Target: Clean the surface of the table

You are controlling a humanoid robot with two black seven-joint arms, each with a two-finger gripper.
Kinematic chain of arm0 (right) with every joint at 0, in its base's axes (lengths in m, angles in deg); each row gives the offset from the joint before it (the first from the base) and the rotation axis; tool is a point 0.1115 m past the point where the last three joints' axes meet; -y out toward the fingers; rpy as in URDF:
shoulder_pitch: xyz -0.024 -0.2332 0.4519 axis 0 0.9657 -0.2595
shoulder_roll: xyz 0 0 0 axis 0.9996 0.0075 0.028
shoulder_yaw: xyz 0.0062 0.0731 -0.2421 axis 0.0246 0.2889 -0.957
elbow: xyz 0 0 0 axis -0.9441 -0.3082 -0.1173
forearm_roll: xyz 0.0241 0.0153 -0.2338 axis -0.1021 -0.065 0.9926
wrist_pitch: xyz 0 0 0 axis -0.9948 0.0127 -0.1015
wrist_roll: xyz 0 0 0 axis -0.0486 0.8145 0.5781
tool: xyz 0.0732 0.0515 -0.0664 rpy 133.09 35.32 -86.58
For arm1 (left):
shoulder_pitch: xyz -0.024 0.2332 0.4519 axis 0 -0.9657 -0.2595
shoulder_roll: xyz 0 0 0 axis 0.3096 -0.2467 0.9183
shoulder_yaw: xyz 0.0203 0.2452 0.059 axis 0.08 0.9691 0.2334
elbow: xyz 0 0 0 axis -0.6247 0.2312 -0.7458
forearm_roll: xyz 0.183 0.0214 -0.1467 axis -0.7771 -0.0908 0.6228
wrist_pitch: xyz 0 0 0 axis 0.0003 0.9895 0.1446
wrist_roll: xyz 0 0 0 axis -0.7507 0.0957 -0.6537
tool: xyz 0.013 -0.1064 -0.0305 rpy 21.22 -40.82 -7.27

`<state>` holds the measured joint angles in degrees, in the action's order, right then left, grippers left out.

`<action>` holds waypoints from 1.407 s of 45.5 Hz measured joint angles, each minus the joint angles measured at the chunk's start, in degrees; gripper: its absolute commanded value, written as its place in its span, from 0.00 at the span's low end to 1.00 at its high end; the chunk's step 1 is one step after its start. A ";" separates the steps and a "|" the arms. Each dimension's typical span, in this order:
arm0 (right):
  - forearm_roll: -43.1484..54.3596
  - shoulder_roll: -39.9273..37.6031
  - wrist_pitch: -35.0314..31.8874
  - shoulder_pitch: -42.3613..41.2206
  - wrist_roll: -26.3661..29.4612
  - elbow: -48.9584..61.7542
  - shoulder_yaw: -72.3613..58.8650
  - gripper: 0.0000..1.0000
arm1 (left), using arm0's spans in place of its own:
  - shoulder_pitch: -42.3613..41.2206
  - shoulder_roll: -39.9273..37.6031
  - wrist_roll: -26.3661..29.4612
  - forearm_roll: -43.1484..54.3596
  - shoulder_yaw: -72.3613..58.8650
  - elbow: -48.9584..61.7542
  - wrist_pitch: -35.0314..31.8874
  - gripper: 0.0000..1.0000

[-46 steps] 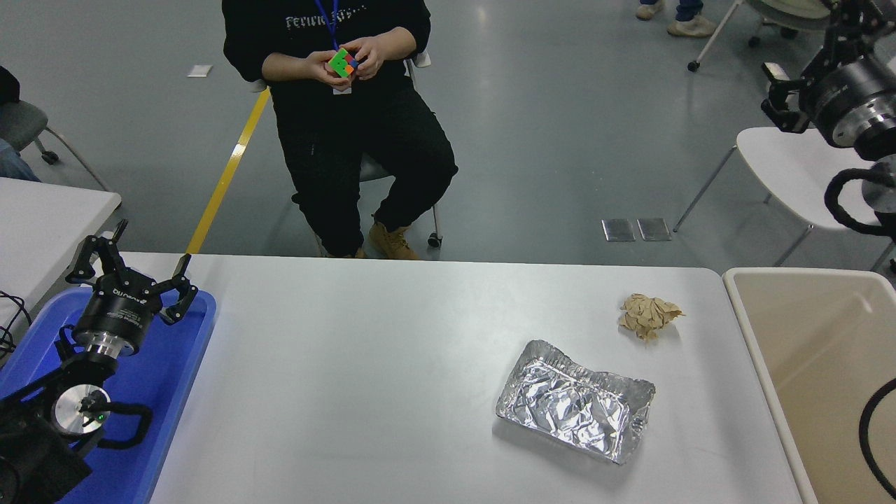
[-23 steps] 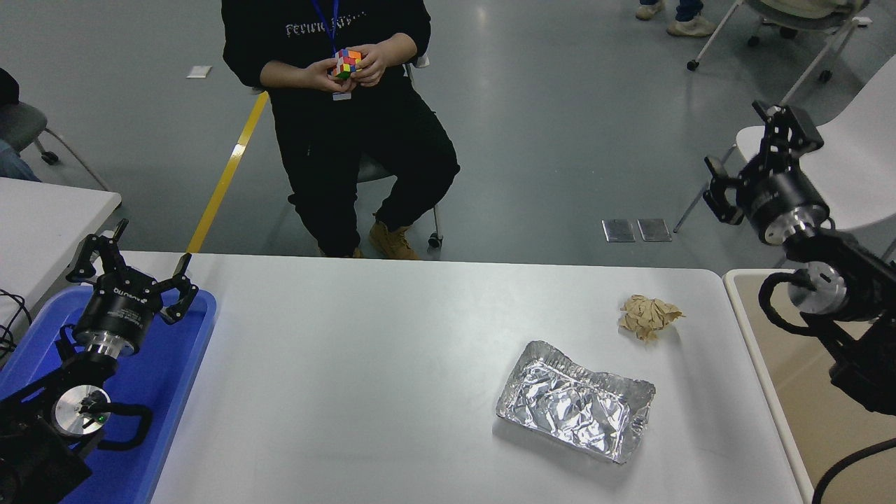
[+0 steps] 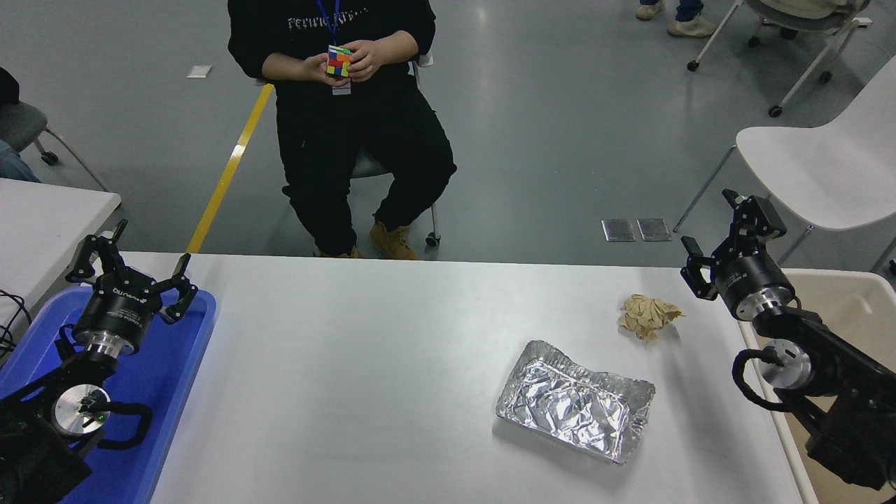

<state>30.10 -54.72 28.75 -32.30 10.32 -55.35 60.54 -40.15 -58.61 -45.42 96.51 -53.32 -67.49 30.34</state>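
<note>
— What is seen on the table surface (image 3: 364, 364)?

— The wide white tabletop fills the lower middle of the view. A crumpled foil tray (image 3: 575, 401) is laid on its right half, towards the near edge. A wad of crumpled brown paper (image 3: 647, 315) is set beyond the tray, nearer the far right corner, apart from it.

— Where is the right gripper (image 3: 721, 234) held?

— It is held above the table's far right corner, just right of the brown paper and clear of it. Its fingers are spread apart and nothing is held between them. The arm is brought in from the right edge, across a beige bin (image 3: 857, 308) placed against the table's right end.

— And the left gripper (image 3: 133, 264)?

— It is parked at the lower left over a blue tray (image 3: 175, 364) that lies on the table's left end. Its fingers are likewise spread wide, with nothing between them.

— Is anything noted beyond the table?

— A person (image 3: 350, 126) in dark clothing is seated on a chair at the far side, and a colourful puzzle cube (image 3: 339, 61) is held in both hands. A white chair (image 3: 819, 168) is seen at the upper right, and a smaller white table (image 3: 42, 217) at the left edge.
</note>
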 measured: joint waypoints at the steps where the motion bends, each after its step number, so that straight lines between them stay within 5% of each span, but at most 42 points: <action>1: 0.05 0.04 0.00 0.05 -0.04 0.00 -0.01 0.98 | 0.00 0.00 0.00 0.00 0.00 0.00 0.00 1.00; 27: 3.40 -7.53 0.11 -7.02 -0.31 -0.28 -8.17 0.98 | 0.00 0.01 0.00 0.00 0.00 0.00 0.00 1.00; 47: 29.26 -14.02 -4.45 -29.07 -0.29 -3.58 -39.15 0.98 | 0.00 0.00 0.00 0.00 0.00 0.00 0.00 1.00; 64: 52.54 -6.56 -6.68 -40.37 -0.36 -5.55 -56.39 0.98 | 0.00 0.00 0.00 0.00 0.02 -0.01 0.00 1.00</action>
<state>82.64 -61.27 22.06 -72.67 9.95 -60.90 4.16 -40.15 -58.62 -45.42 96.51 -53.30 -67.50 30.35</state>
